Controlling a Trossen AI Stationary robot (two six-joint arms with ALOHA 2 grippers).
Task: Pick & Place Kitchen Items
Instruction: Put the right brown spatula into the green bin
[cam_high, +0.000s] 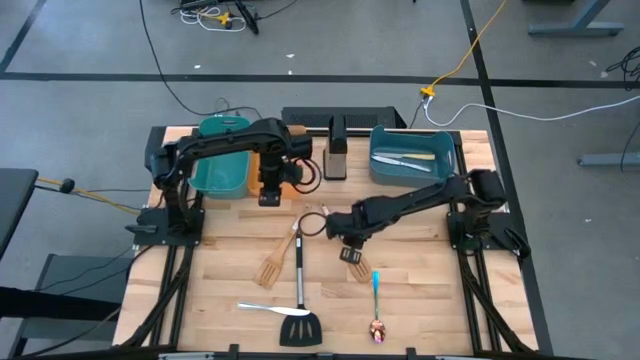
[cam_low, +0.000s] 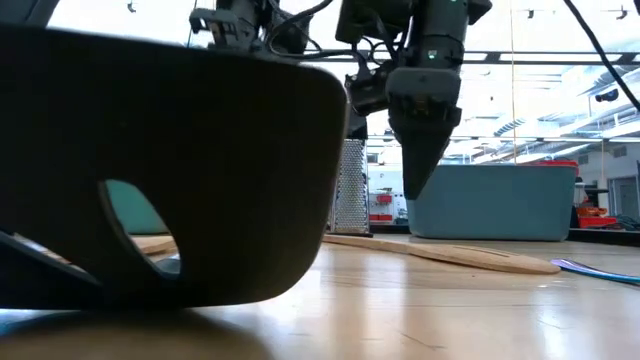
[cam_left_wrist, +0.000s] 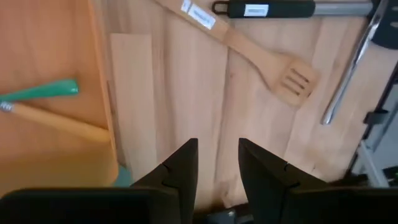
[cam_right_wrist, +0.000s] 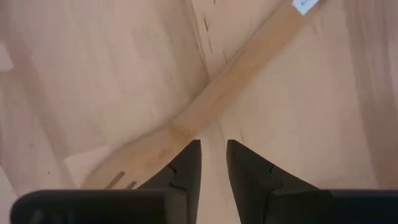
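Observation:
Several utensils lie flat on the wooden table. A pale slotted wooden spatula (cam_high: 354, 262) lies under my right gripper (cam_high: 345, 238), whose fingers (cam_right_wrist: 213, 165) stand narrowly open just above its neck (cam_right_wrist: 186, 127); the low view (cam_low: 415, 190) shows the gripper clear of the spatula. A second slotted wooden spatula (cam_high: 277, 260), a black turner with a steel handle (cam_high: 300, 295), a silver knife (cam_high: 262, 308) and a blue-handled spoon (cam_high: 376, 298) lie nearer the front. My left gripper (cam_high: 270, 198) is open and empty (cam_left_wrist: 217, 162), above the table beside the orange bin (cam_left_wrist: 50, 68).
The teal bin (cam_high: 222, 165) and the orange bin stand at the back left; the orange bin holds a green-handled utensil (cam_left_wrist: 43, 91) and a wooden handle (cam_left_wrist: 56, 121). A grater (cam_high: 336, 155) and a blue bin (cam_high: 410, 158) with utensils stand at the back. The turner's blade (cam_low: 170, 170) fills the left half of the low view.

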